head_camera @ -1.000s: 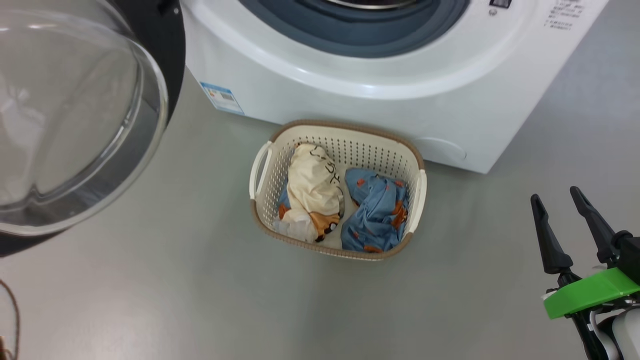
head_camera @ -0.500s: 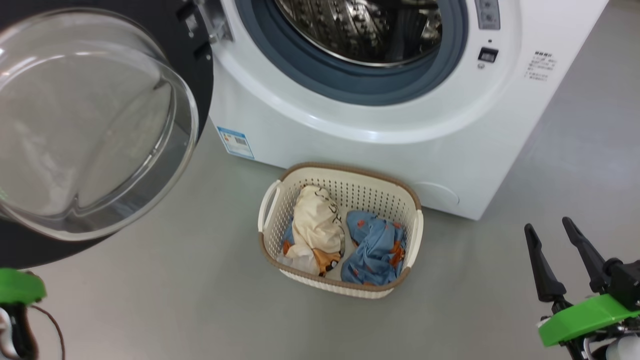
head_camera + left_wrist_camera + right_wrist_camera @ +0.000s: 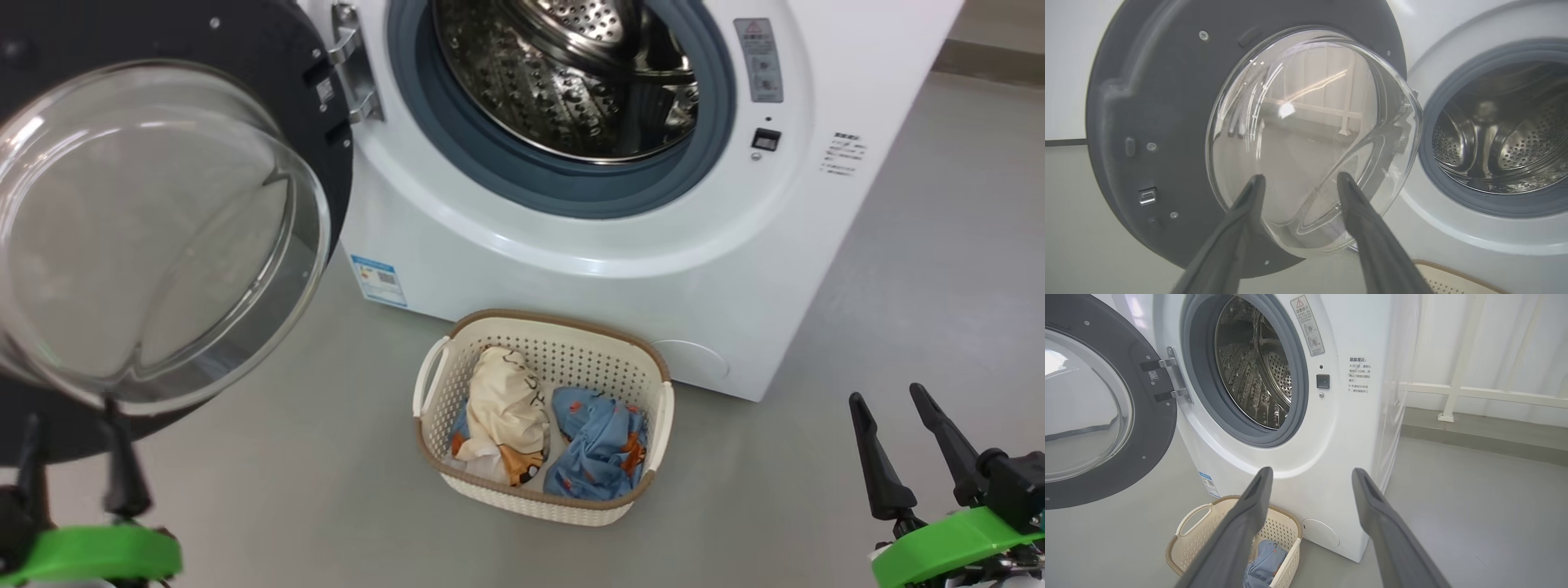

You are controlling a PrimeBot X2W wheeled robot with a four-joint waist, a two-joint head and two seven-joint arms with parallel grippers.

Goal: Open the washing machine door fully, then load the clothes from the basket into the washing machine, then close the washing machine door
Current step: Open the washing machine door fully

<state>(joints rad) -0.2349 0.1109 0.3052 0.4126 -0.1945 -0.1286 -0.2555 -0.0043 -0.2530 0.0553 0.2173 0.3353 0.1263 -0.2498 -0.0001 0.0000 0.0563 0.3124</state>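
The white washing machine (image 3: 735, 269) stands with its steel drum (image 3: 571, 73) exposed. Its round door (image 3: 269, 73) is swung out to the left, dark inner face and glass bowl (image 3: 155, 237) turned toward me. On the floor before the machine sits the cream basket (image 3: 555, 327), holding a cream garment (image 3: 502, 400) and a light blue one (image 3: 600, 445). My left gripper (image 3: 72, 416) is open at the lower left, just below the glass bowl and empty. My right gripper (image 3: 886, 393) is open and empty too, low at the right, well clear of the basket.
Grey floor (image 3: 326, 506) surrounds the basket. In the left wrist view the open fingers (image 3: 1249, 204) frame the door's glass (image 3: 1310, 122). The right wrist view takes in the machine (image 3: 1347, 437), the basket (image 3: 1175, 547) and a white railing (image 3: 1474, 392) at the right.
The head camera has tilted up, so the machine and basket sit lower in the picture and the drum shows. The left gripper's fingers have come into view at the lower left.
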